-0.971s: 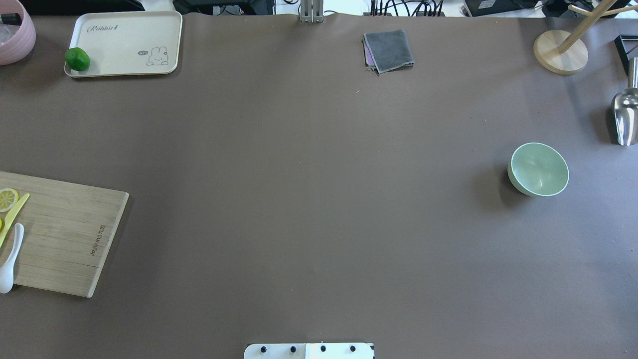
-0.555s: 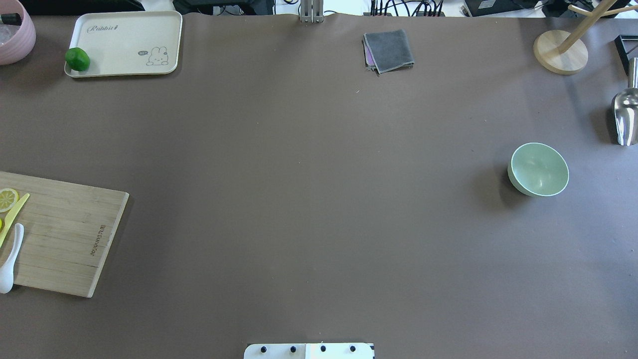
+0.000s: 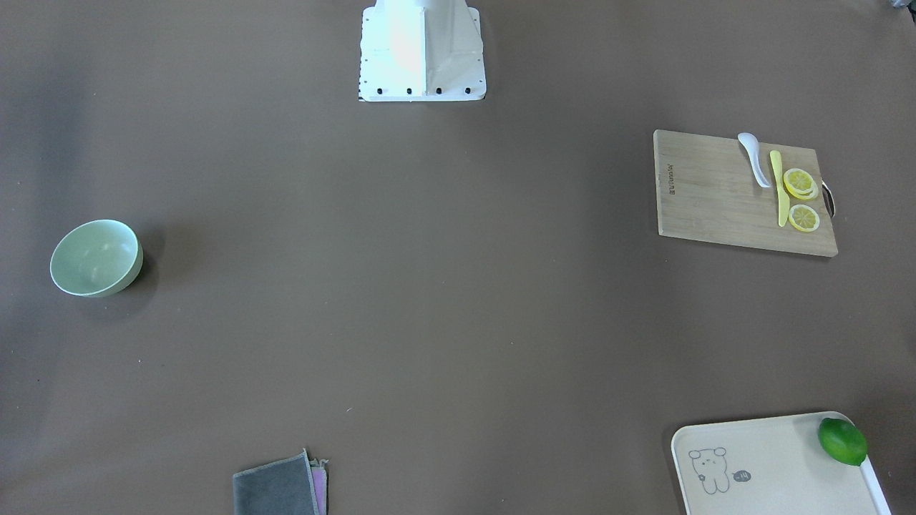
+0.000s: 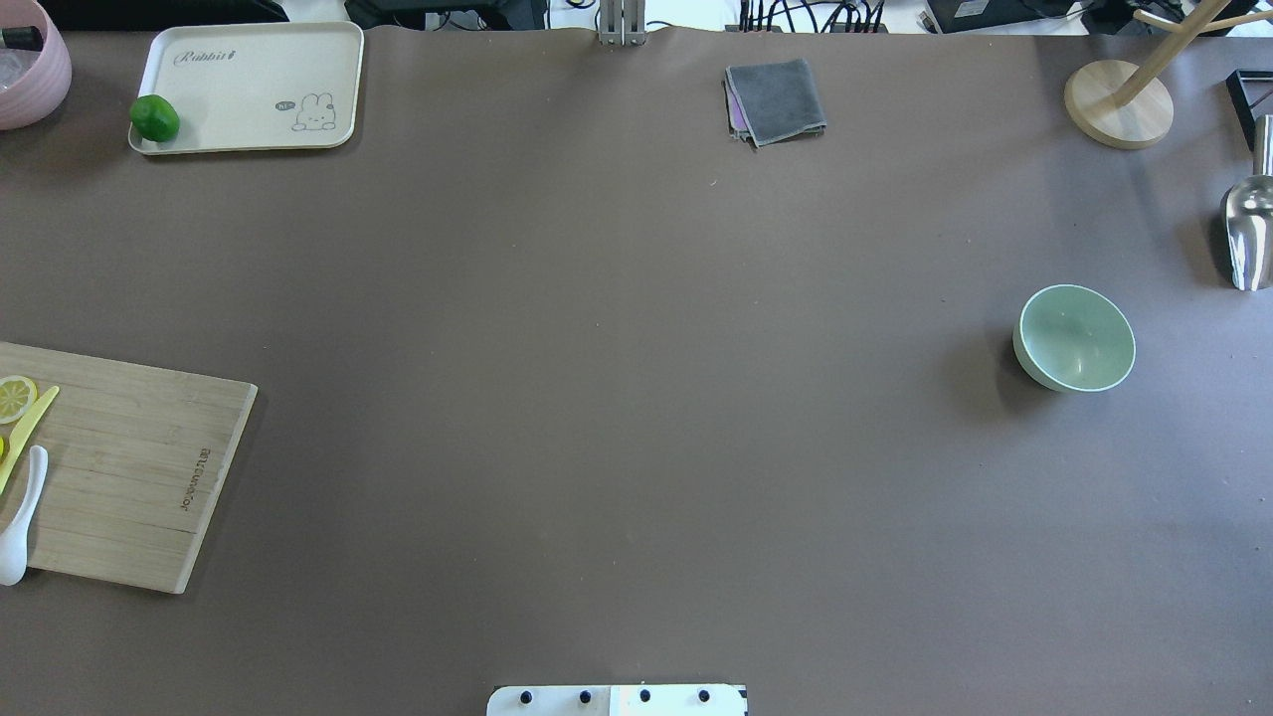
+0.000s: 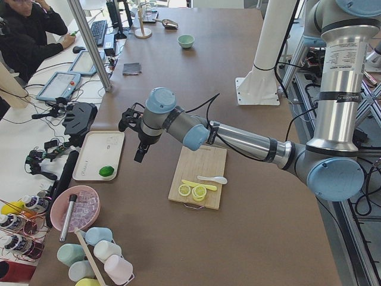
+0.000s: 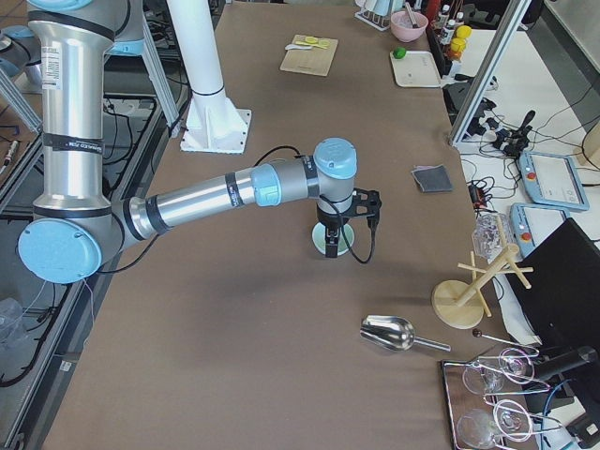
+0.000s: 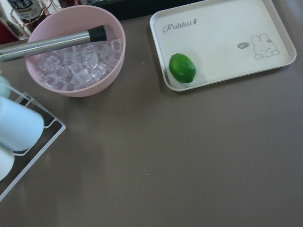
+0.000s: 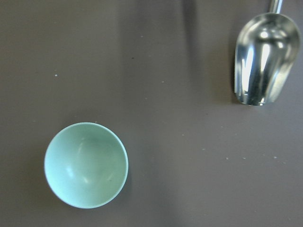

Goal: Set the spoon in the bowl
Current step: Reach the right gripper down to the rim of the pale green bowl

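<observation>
white spoon (image 3: 753, 158), mint bowl (image 3: 96, 258) apart

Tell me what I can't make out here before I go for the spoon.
Left gripper: exterior left only, small and dark; open or shut unclear.
Right gripper: exterior right only, same; it covers part of the bowl there.
Spoon: overhead's left edge clips its scoop; neither wrist view shows it.

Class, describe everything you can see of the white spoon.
The spoon is small, white and ceramic-looking, with a deep oval scoop and a short curved handle. It lies on the wooden cutting board, scoop at the edge nearest the robot, beside the yellow knife with a gap between. Nothing grips it.
</observation>
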Motion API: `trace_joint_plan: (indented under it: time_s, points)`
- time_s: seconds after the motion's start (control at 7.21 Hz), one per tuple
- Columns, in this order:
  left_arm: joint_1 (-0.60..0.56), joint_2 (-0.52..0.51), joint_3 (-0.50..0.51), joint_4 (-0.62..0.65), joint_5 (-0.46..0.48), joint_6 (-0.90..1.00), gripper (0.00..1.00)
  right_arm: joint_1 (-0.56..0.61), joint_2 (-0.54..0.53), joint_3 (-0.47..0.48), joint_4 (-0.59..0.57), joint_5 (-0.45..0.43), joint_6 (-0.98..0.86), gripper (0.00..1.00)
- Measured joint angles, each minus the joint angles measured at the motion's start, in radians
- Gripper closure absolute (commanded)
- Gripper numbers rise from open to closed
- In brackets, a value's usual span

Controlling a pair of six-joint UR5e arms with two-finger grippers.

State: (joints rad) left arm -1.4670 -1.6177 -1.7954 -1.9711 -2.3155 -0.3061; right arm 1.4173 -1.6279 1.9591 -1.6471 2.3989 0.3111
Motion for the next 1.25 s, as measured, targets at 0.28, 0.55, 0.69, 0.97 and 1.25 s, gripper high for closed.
trace_joint_plan:
  time_s: [0.28, 0.55, 0.69, 0.97, 1.25]
  points:
    - [0.074, -0.003, 0.014, -0.082, 0.007, -0.13, 0.02, -0.079, 0.013, -0.019, 0.055, 0.041, -0.002, 0.0]
    - [0.109, 0.011, 0.019, -0.163, 0.011, -0.249, 0.02, -0.146, 0.015, -0.103, 0.249, 0.05, 0.035, 0.0]
    - [0.114, 0.016, 0.02, -0.186, 0.011, -0.267, 0.02, -0.165, 0.016, -0.164, 0.34, 0.049, 0.062, 0.0]
    - [0.117, 0.019, 0.021, -0.201, 0.011, -0.278, 0.02, -0.187, 0.05, -0.308, 0.49, 0.032, 0.084, 0.0]
    - [0.118, 0.02, 0.022, -0.204, 0.01, -0.281, 0.02, -0.222, 0.11, -0.431, 0.545, 0.024, 0.094, 0.0]
